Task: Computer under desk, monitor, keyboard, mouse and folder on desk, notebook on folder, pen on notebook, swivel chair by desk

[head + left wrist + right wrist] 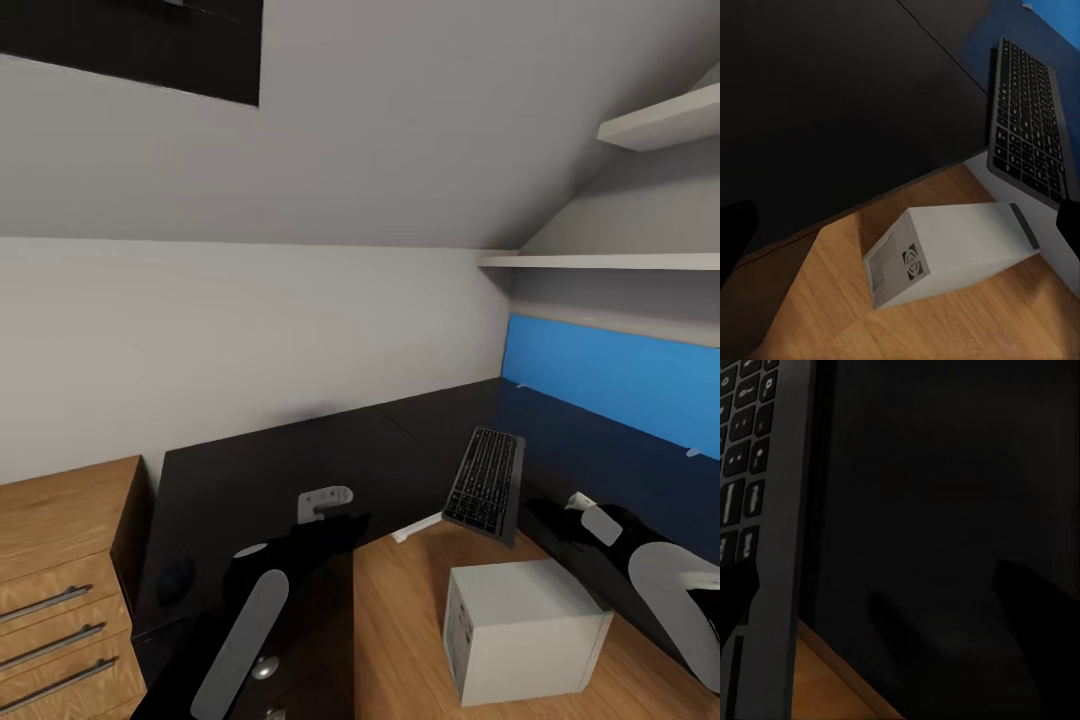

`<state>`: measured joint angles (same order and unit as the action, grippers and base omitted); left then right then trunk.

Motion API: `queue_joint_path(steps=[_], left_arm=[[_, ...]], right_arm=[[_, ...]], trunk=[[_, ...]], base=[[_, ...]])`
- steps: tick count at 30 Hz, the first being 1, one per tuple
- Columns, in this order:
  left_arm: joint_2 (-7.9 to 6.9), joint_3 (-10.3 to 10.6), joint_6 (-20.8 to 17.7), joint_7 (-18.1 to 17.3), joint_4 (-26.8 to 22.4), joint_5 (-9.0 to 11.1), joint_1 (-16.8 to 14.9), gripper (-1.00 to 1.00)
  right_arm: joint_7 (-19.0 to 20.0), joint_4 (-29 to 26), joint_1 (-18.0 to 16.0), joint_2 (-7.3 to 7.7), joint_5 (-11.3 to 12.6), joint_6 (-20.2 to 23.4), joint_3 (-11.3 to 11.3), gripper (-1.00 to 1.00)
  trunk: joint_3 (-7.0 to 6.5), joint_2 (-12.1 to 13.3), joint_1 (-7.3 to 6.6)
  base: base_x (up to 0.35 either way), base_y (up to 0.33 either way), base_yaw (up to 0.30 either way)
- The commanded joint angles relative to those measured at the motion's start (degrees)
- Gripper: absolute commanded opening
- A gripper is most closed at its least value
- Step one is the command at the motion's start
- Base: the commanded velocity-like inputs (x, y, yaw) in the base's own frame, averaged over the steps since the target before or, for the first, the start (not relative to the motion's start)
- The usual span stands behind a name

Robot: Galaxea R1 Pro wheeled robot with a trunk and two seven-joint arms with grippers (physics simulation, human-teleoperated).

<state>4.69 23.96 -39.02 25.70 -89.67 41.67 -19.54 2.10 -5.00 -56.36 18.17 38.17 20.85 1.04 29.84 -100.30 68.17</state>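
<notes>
Evidently the keyboard [754, 510] lies beside the open right jaws, not held, overhanging the desk [300, 460].

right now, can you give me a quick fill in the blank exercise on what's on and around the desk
1. The keyboard lies on the glossy ____ top of the desk, its near end poking past the edge.
2. The computer stands on the wooden ____, in the inner corner of the L-shaped desk.
3. The panel at the back of the desk is bright ____.
4. The cabinet beside the desk's left end is made of light ____.

Missing words: black; floor; blue; wood
</notes>
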Motion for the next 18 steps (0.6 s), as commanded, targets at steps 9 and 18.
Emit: queue_joint_path(steps=[9, 18], left_arm=[[0.05, 0.11, -0.05, 0.61, -0.07, 0.38, -0.06, 1.00], [0.11, 0.22, 0.00, 0.81, -0.07, 0.18, -0.06, 1.00]], right_arm=[[0.09, -0.12, 0.02, -0.51, -0.19, -0.16, 0.35, 1.00], [-0.05, -0.37, 0.02, -2.75, -5.66, -7.12, 0.45, 1.00]], trunk=[[0.08, -0.03, 0.00], [-0.46, 1.18, -0.66]], base=[[-0.001, -0.001, 0.000], [0.000, 0.000, 0.000]])
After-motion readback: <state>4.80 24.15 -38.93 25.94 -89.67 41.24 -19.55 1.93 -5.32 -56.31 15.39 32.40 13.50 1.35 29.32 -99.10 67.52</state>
